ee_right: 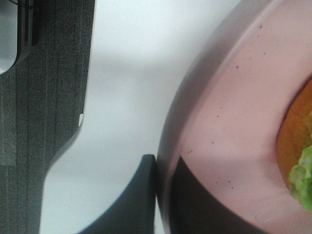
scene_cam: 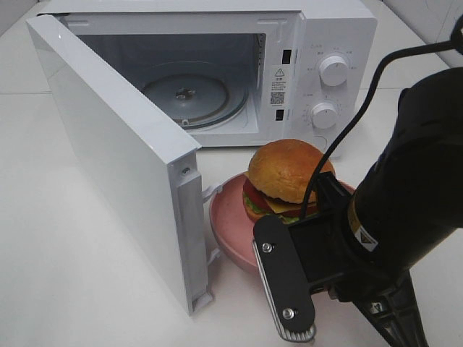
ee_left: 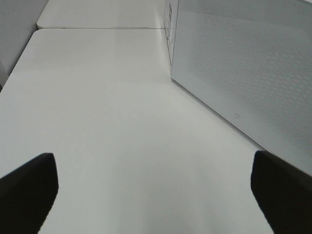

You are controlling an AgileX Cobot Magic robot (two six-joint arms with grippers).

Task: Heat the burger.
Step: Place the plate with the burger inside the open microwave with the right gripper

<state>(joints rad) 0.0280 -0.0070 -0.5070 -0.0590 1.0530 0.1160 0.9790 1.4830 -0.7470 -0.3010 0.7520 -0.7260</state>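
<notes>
The burger (scene_cam: 289, 173), a golden bun over red tomato, yellow cheese and green filling, sits on a round pink plate (scene_cam: 230, 220) just in front of the open microwave (scene_cam: 318, 43). My right gripper (scene_cam: 269, 238) is shut on the plate's near rim. In the right wrist view its dark fingers (ee_right: 141, 200) clamp the pink plate (ee_right: 229, 136) rim, with the burger (ee_right: 298, 141) at the frame's edge. My left gripper (ee_left: 153, 195) is open and holds nothing, low over the white table beside the microwave door (ee_left: 243, 63). It is out of the high view.
The microwave door (scene_cam: 123, 166) stands swung wide open to the left of the plate, its free edge close to the plate's rim. A glass turntable (scene_cam: 187, 94) lies inside the cavity. The right wrist view shows the table edge (ee_right: 80, 122) and grey floor (ee_right: 44, 97) beyond it.
</notes>
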